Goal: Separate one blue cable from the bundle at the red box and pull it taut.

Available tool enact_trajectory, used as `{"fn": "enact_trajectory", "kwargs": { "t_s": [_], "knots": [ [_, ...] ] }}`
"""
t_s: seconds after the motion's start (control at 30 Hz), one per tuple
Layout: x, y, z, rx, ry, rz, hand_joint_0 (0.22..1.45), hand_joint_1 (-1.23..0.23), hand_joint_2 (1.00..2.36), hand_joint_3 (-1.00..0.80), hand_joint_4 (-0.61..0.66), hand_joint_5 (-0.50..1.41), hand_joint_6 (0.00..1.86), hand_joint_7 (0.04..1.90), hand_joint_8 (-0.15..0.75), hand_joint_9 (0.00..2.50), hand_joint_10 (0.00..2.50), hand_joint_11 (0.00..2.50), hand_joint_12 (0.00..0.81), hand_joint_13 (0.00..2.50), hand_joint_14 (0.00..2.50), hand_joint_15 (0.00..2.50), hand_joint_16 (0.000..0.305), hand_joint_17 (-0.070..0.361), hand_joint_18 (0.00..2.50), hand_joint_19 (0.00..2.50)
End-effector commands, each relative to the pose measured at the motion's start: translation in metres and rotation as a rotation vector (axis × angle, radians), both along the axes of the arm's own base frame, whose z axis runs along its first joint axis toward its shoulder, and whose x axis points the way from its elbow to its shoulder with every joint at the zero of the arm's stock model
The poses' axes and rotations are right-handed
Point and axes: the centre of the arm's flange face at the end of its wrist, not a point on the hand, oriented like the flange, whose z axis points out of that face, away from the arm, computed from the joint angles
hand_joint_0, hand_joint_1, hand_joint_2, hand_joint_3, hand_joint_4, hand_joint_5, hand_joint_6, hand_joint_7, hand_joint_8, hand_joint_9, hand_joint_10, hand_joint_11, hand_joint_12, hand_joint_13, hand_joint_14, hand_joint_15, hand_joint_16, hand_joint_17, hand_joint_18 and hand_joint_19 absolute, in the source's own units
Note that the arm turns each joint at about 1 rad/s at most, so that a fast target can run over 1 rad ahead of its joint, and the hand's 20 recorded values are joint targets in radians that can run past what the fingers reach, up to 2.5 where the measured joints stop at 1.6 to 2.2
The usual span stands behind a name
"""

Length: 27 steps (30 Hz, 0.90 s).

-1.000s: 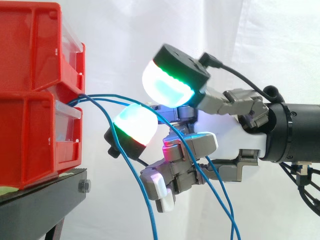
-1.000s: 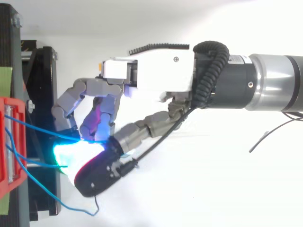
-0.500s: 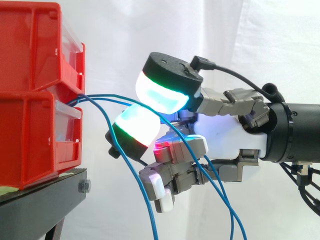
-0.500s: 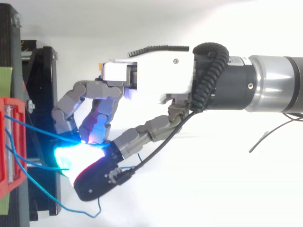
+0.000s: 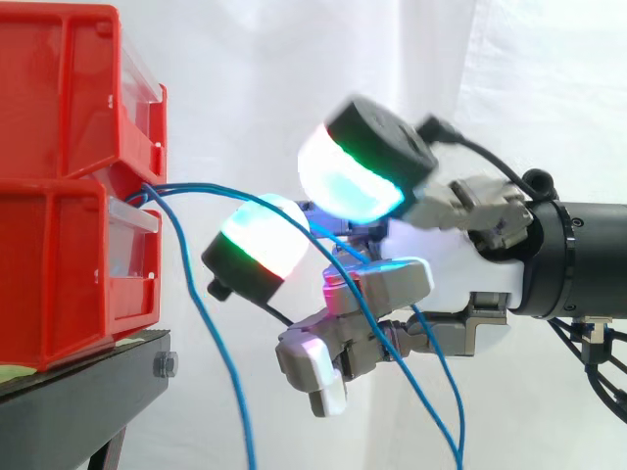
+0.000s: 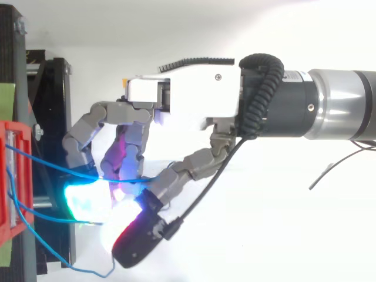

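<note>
Several thin blue cables leave the stacked red bins point(image 5: 59, 176) where the two bins meet. One blue cable point(image 5: 211, 187) runs level from there to my hand point(image 5: 456, 266), passes between its curled fingers and falls away below the palm. From above, that cable point(image 6: 53, 163) ends between the curled fingers and the thumb of the hand point(image 6: 194, 94). The big cyan thumb pad point(image 5: 353, 176) stands above and apart from the lower glowing finger pad point(image 5: 260, 245). Another blue cable point(image 5: 217, 352) hangs loose close to the bins.
The bins rest on a black stand point(image 5: 88, 392) at the left, with a white curtain behind. In the top view, slack blue loops point(image 6: 47, 247) lie beside the red bin point(image 6: 13, 176) and over the stand's edge.
The thumb pad has lifted up and back, away from the lower finger pad. One blue cable has slipped off and swung left toward the bins, while another stays in the fingers.
</note>
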Motion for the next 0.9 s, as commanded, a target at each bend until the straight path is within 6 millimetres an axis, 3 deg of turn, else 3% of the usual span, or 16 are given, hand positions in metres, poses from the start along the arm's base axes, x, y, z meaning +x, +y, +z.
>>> {"fn": "enact_trajectory", "kwargs": {
  "t_s": [0.0,0.03,0.17,0.33,0.5,0.67,0.73,0.8,0.87],
  "knots": [
    [0.000,0.000,0.000,0.000,0.000,0.000,0.50,-0.50,1.00,-0.50,-0.09,-0.05,0.87,0.99,0.256,1.48,0.02,1.54,0.365,1.03,0.03,0.90,0.052,0.116,0.80,0.86],
    [0.000,0.000,0.000,0.000,0.000,0.000,0.55,-0.40,1.00,-0.50,-0.11,-0.05,0.85,1.01,0.232,1.48,0.02,1.53,0.343,1.02,0.03,0.91,0.048,0.108,0.78,0.88],
    [0.000,0.000,0.000,0.000,0.000,0.000,0.60,-0.43,1.00,-0.50,-0.05,-0.06,0.84,1.09,0.224,1.47,0.03,1.54,0.347,1.02,0.03,0.92,0.047,0.107,0.77,0.90],
    [0.001,0.000,0.001,0.002,-0.003,0.000,0.58,-0.71,1.00,-0.50,0.04,-0.11,0.88,1.04,0.239,1.41,0.02,1.56,0.362,1.00,0.03,0.93,0.051,0.115,0.76,0.89],
    [-0.001,0.000,0.023,-0.021,0.004,0.007,0.53,-0.80,1.00,-0.50,0.06,-0.11,0.89,1.00,0.258,1.42,0.01,1.61,0.372,1.02,0.03,0.93,0.054,0.121,0.79,0.87],
    [-0.008,-0.001,0.019,-0.066,0.066,0.005,0.51,-0.92,1.00,-0.50,0.07,-0.11,0.90,1.00,0.257,1.44,0.01,1.65,0.372,1.03,0.03,0.95,0.055,0.124,0.82,0.86],
    [-0.010,-0.001,0.017,-0.079,0.089,0.006,0.54,-0.98,1.00,-0.50,0.06,-0.11,0.90,1.00,0.240,1.44,0.01,1.70,0.363,1.04,0.03,0.96,0.053,0.119,0.83,0.87],
    [-0.012,0.000,0.016,-0.088,0.105,0.009,0.73,-0.98,1.00,-0.50,-0.04,-0.12,0.91,1.14,0.218,1.44,0.01,1.75,0.341,1.05,0.03,0.97,0.050,0.112,0.84,0.86],
    [-0.013,0.000,0.015,-0.093,0.111,0.008,0.79,-0.96,1.01,-0.43,-0.08,-0.16,0.96,1.05,0.219,1.33,0.00,1.75,0.347,1.01,0.03,0.98,0.050,0.113,0.83,0.85]
  ]
}}
